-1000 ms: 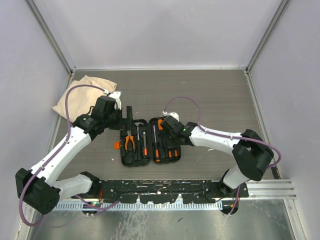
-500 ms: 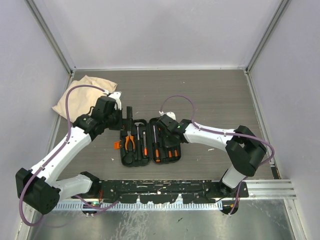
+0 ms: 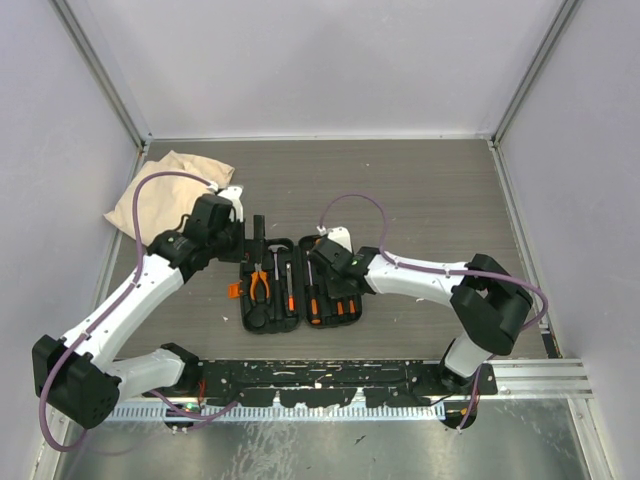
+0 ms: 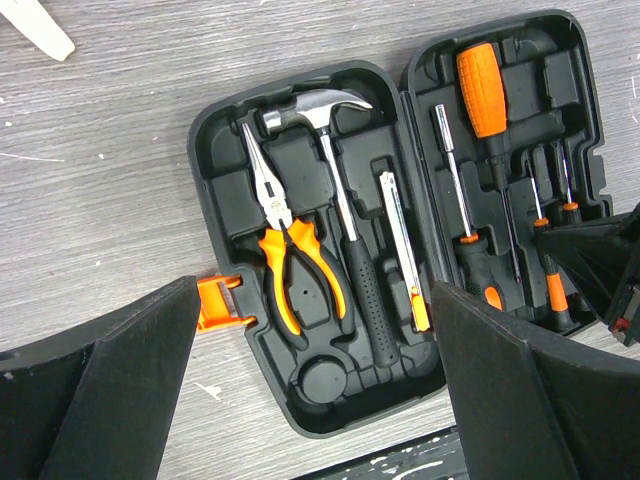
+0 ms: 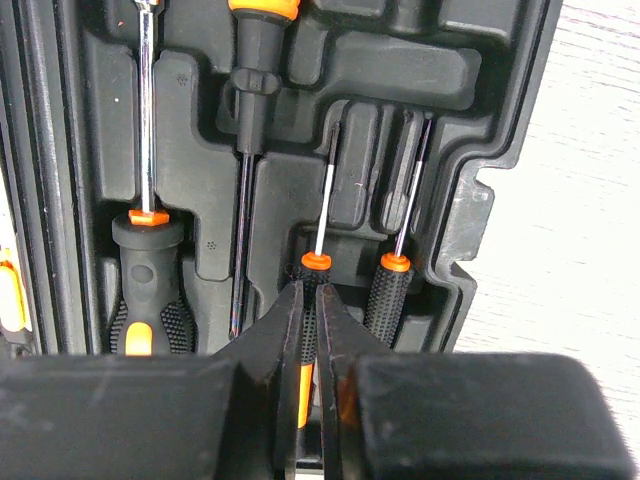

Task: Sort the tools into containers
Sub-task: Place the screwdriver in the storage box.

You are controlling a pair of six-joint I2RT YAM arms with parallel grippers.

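Grey wood-grain tabletop enclosed on three sides by plain pale lavender walls, joined at the far corners by slanting aluminium posts; a brushed metal sheet borders the near edge. Lighting is even.

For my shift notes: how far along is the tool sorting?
Done: nearly everything; pliers, hammer and screwdrivers lie in the open case. In hand: right tool shut on a small screwdriver there; left tool open, empty. Left: seemingly little, at most settling that screwdriver in its slot.
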